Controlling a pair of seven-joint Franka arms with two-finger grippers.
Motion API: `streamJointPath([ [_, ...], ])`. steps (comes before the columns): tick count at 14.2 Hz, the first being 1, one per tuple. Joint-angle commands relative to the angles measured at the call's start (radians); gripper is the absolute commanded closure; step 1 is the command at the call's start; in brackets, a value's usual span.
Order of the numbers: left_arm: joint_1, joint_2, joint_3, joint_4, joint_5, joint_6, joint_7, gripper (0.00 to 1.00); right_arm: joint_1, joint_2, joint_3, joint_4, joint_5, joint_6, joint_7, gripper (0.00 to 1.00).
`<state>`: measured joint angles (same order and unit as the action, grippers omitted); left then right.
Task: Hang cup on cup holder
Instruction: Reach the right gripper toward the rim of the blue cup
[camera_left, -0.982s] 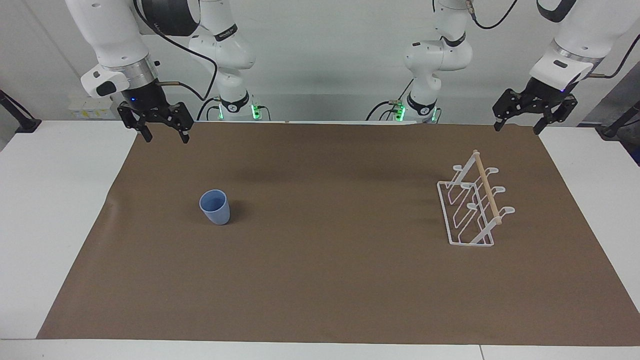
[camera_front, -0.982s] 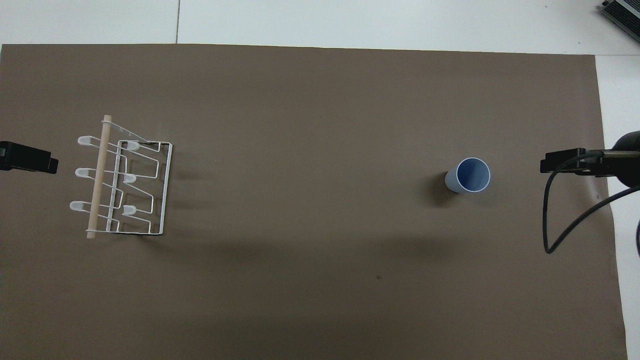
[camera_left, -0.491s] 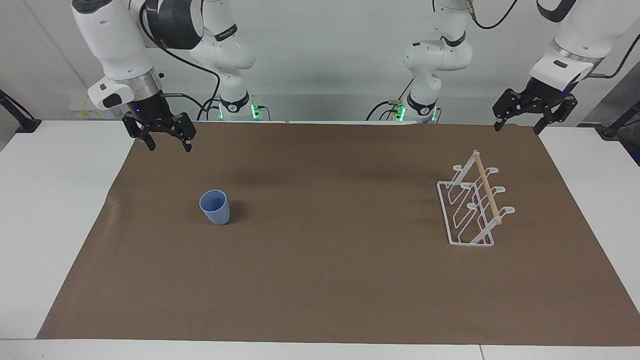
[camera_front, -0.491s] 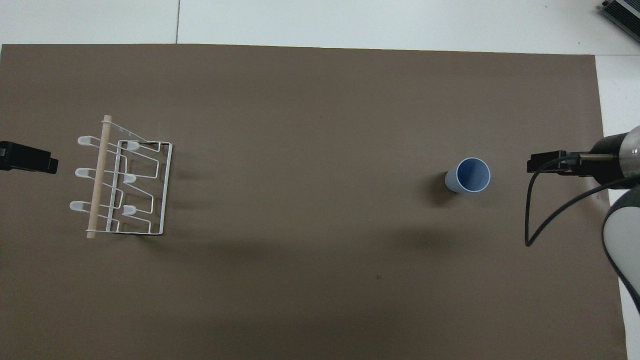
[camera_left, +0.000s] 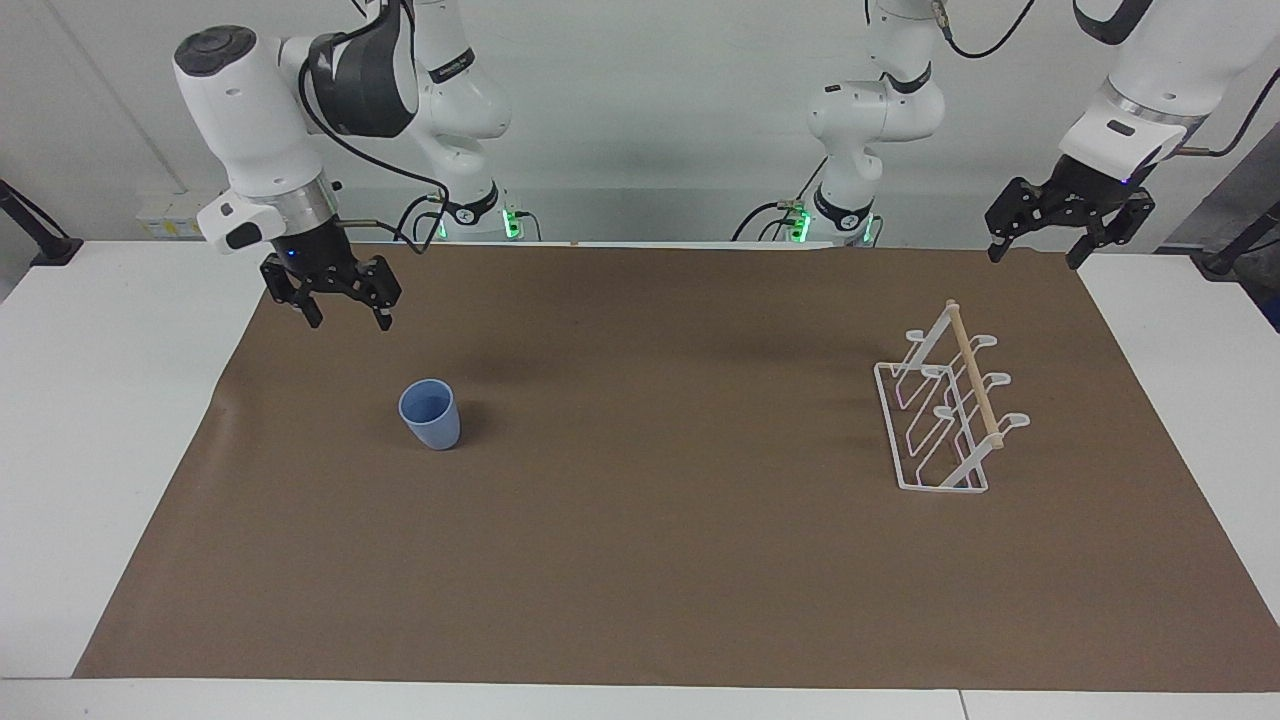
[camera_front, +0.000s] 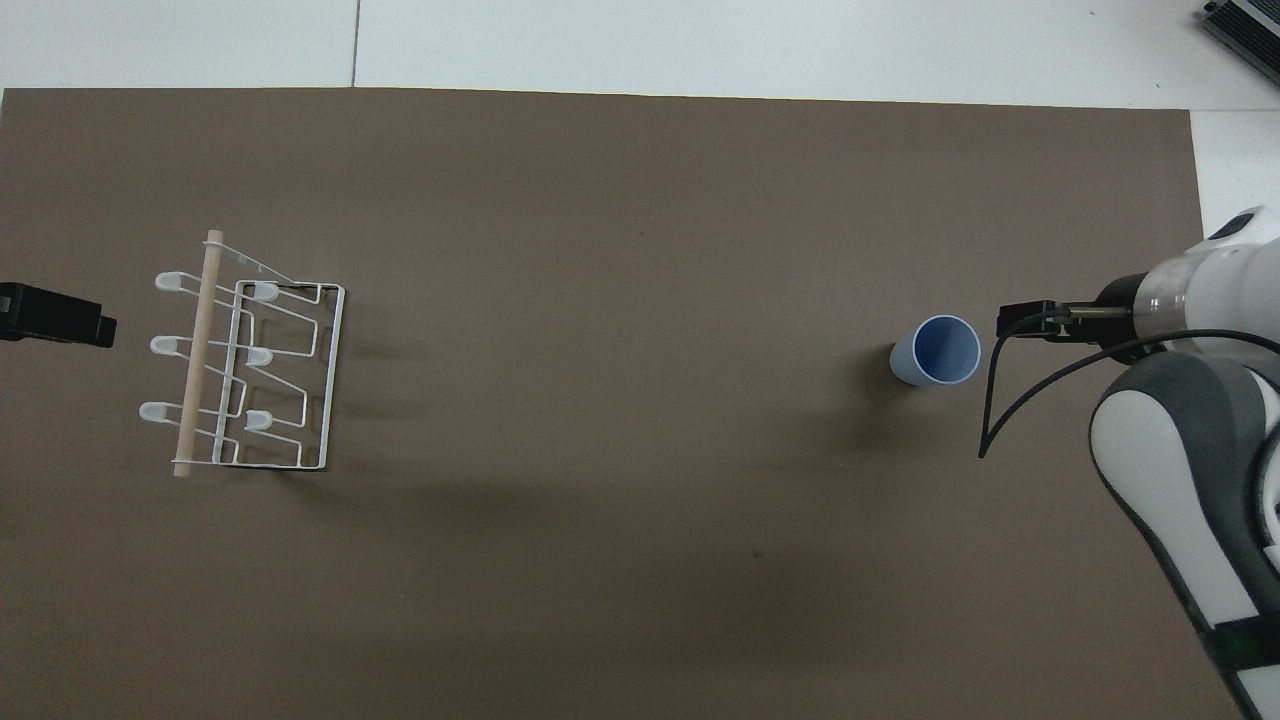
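**Right hand moves toward the cup**

Facing view: the right hand (camera_left: 346, 316), fingers wide and empty, has dropped lower and come closer to the upright cup (camera_left: 431, 414) on the brown mat (camera_left: 640, 560). The left hand (camera_left: 1068, 238), wide too, waits unmoved above the mat's corner near the cup holder (camera_left: 945, 405).

Overhead view: the right hand (camera_front: 1020, 322) now shows just beside the cup (camera_front: 938, 351); the cup holder (camera_front: 245, 375) is unchanged. No legible writing.
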<state>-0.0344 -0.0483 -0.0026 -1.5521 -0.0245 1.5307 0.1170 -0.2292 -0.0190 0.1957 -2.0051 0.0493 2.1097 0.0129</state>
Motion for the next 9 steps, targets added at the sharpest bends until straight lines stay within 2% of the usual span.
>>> streamJointPath([
  [1, 0.005, -0.024, 0.0, -0.026, -0.008, -0.004, -0.008, 0.0, -0.015, 0.027, 0.004, -0.004, -0.014, 0.041, -0.047, 0.0],
  [4, 0.005, -0.024, 0.0, -0.026, -0.008, -0.004, -0.008, 0.0, -0.015, 0.065, 0.004, -0.014, -0.016, 0.085, -0.047, 0.0],
  [9, 0.007, -0.024, 0.0, -0.026, -0.008, -0.004, -0.008, 0.0, -0.009, 0.077, 0.004, -0.064, -0.02, 0.127, -0.048, 0.0],
])
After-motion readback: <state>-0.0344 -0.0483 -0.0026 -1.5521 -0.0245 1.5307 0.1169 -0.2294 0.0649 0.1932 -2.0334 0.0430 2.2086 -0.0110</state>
